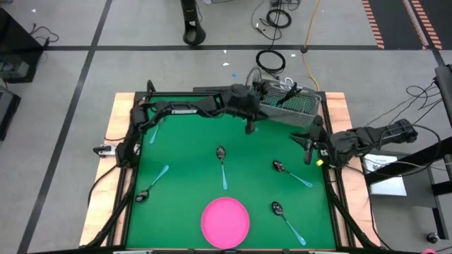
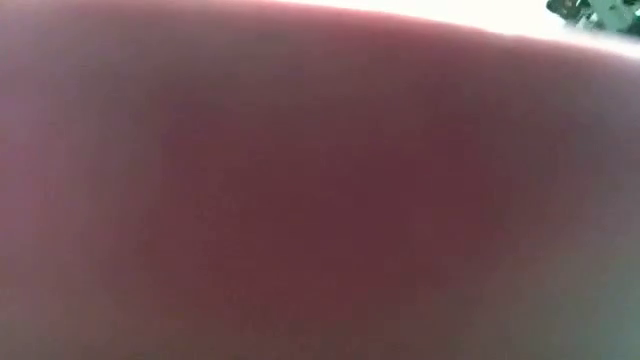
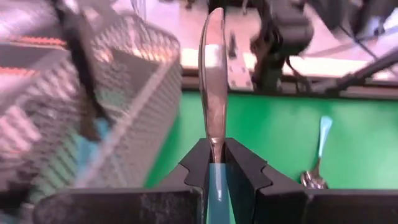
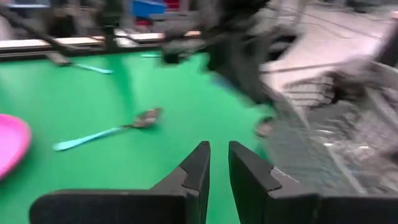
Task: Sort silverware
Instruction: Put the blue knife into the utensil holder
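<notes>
My left claw [image 3: 216, 163] is clamped on a utensil [image 3: 212, 81], its two dark, blocky fingers pinching the thin light-blue handle so that the slim, shiny metal head stands straight up between them. It hangs over the far middle of the green, felt-like desk [image 1: 183, 152], just beside the grey wire-mesh basket [image 1: 289, 104] that sits at the far right corner, its fine grid walls holding more pieces with dark heads. My right claw [image 4: 219, 163] waits at the right edge of the desk, just near of the basket, its fingers drawn narrow with only a slit between them and nothing in it. The rest of the silverware lies flat and scattered on the green: one spoon [image 1: 222, 166] in the middle, one [image 1: 291, 173] to the right, one [image 1: 288, 220] at the near right, one [image 1: 152, 183] at the left, each with a rounded dark bowl and a pale blue stem. A round, smooth pink plate [image 1: 225, 221] sits at the near middle. The low view is filled by a blurred reddish surface.
</notes>
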`<state>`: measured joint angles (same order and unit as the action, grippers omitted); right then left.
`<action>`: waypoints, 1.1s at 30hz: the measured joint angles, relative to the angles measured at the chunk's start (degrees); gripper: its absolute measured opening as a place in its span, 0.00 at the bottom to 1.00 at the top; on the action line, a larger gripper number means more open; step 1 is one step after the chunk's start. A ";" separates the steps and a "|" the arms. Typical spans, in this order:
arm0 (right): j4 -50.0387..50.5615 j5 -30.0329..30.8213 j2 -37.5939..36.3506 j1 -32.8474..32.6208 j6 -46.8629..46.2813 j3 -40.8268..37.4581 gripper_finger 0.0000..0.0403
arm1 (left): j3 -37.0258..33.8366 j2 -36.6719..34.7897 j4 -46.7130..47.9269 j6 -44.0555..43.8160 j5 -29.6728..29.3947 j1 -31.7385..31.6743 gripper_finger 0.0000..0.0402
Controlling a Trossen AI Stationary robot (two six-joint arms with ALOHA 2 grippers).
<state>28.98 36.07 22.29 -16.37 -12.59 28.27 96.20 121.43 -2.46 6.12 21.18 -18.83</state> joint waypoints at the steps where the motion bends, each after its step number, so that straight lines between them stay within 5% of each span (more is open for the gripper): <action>1: -1.26 -1.85 0.25 -0.15 0.76 0.00 0.12 | 0.00 -0.94 0.00 -0.33 0.28 -0.36 0.10; 7: -7.47 -10.24 2.71 -0.92 5.17 0.00 0.12 | 0.01 -3.50 -6.77 -4.54 9.58 -1.02 0.10; 11: -8.44 -8.51 4.38 -1.00 6.54 0.00 0.12 | 0.00 -3.41 -14.07 -10.71 21.71 -0.87 0.10; 19: -15.13 -5.75 4.49 -0.96 17.03 0.00 0.16 | 0.00 -3.37 -24.83 -18.00 31.41 1.38 0.10; 27: -27.69 -5.88 4.50 -0.96 42.89 0.00 0.37 | 0.02 -3.41 -26.86 -20.90 34.45 2.45 0.10; 33: -33.23 -7.56 4.49 -0.96 44.98 0.71 0.54 | 0.02 -3.41 -26.52 -20.84 35.69 3.75 0.10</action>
<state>-4.24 28.51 26.78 -17.32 32.38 28.98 96.23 118.02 -28.98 -14.72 56.87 -15.08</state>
